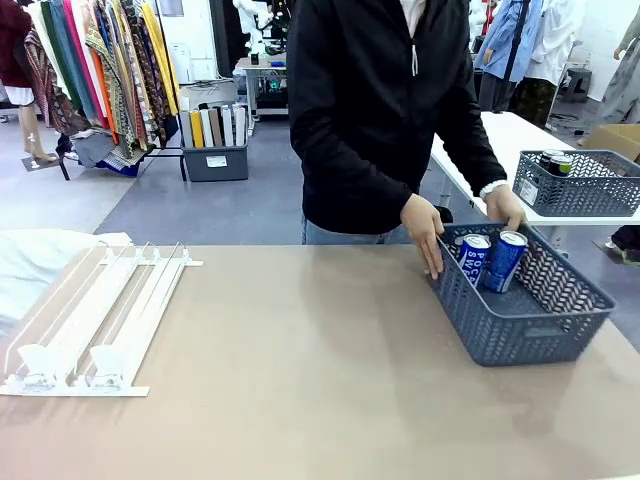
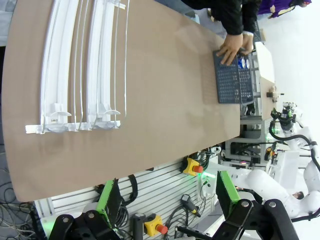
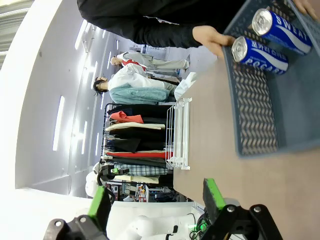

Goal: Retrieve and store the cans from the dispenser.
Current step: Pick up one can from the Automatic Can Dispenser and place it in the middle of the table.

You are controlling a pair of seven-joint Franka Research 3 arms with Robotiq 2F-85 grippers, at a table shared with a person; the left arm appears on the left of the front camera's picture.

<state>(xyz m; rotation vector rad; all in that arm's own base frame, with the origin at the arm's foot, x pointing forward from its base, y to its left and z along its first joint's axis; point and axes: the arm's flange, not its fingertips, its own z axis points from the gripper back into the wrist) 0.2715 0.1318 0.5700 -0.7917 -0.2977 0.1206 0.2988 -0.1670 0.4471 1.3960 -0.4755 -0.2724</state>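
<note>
The left claw [image 2: 167, 205] is seen spread wide, empty, above the tabletop [image 1: 300, 370] edge; the right claw [image 3: 157, 205] likewise gapes, nothing held. At nine o'clock the sloping white rail dispenser [image 1: 95, 320] is found. At three o'clock, two blue silver-topped cans [image 1: 490, 260] stand in a grey mesh basket [image 1: 530, 330], steadied by a person's hands [image 1: 425, 228].

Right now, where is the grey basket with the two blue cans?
In the front view the grey basket sits on the table's right side, with the person's hands on its far rim.
</note>
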